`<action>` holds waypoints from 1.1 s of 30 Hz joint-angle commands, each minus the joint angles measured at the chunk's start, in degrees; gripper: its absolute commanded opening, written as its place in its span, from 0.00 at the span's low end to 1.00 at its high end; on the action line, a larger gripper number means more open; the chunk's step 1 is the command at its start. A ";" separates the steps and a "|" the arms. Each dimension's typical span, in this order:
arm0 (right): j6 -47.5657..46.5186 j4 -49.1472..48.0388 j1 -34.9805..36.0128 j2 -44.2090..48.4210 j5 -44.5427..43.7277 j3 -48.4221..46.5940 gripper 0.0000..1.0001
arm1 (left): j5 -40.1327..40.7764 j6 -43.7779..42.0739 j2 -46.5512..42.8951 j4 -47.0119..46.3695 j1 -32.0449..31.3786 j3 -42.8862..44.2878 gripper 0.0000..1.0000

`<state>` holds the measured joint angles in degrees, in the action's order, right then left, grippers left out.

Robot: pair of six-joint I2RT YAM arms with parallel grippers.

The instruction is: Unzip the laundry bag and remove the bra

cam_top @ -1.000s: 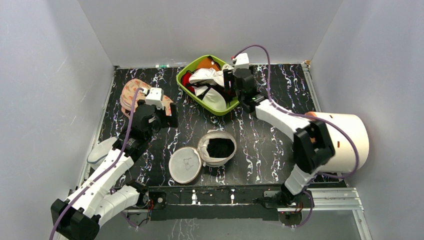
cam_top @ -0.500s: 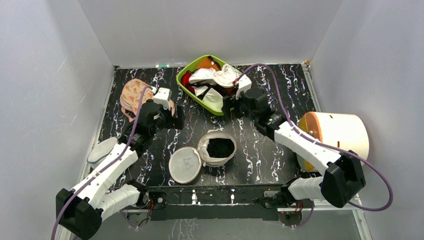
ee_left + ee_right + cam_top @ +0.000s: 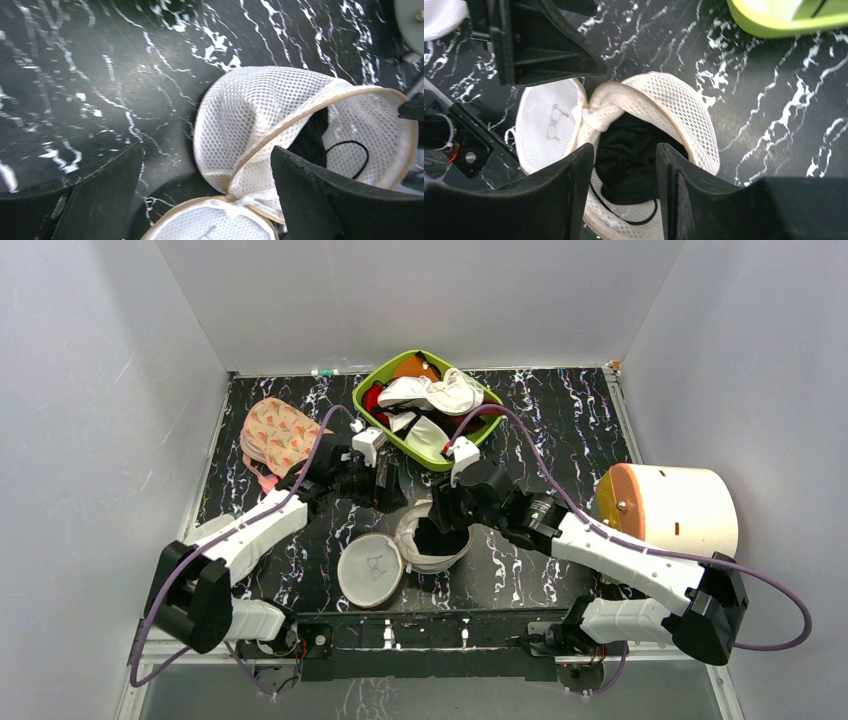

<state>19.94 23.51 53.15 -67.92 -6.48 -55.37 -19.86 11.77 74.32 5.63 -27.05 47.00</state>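
The cream-white mesh laundry bag point(image 3: 432, 552) lies unzipped near the table's front. Its round lid point(image 3: 370, 568) with the black mark is flipped open to the left. The black bra point(image 3: 442, 535) lies inside the bag's body. My left gripper point(image 3: 392, 490) is open and empty, just behind and left of the bag; in its wrist view the bag point(image 3: 245, 115) shows between its fingers point(image 3: 340, 200). My right gripper point(image 3: 440, 518) is partly closed, right above the bag's mouth; in its wrist view the bra point(image 3: 634, 150) lies between its fingers point(image 3: 694, 195), and contact cannot be told.
A green basket point(image 3: 365, 410) full of clothes stands at the back. A peach printed case point(image 3: 275, 435) lies at the back left. A white cylinder with an orange end point(image 3: 670, 510) lies at the right. A white object point(image 3: 205, 535) lies at the left edge.
Both arms have swung in toward the open bag. The right gripper came down from the green basket. The left gripper moved right from beside the peach case.
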 commanded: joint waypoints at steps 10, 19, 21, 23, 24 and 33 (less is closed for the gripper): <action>2.73 2.01 0.09 -4.96 -4.79 2.88 0.42 | -25.42 2.97 13.34 -0.55 0.42 5.05 0.77; 3.27 8.14 2.11 -9.49 -17.77 -0.65 0.43 | -30.34 3.31 13.35 -2.10 0.42 4.82 0.57; 3.79 9.16 2.39 -10.27 -19.16 -0.79 0.43 | -31.62 3.78 13.39 -2.65 0.40 4.73 0.55; 4.35 9.36 2.81 -10.86 -20.15 -0.67 0.43 | -32.49 4.08 13.60 -3.01 0.34 4.71 0.54; 4.78 9.40 3.06 -11.16 -20.90 -0.70 0.43 | -32.91 4.24 13.75 -3.18 0.33 4.65 0.52; 5.33 4.26 4.22 -15.21 -25.02 -0.43 0.43 | -36.84 6.41 15.69 -5.17 -0.13 4.40 0.34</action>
<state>24.18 32.42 56.86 -81.38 -26.55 -53.49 -52.36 17.21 88.97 1.54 -26.96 50.26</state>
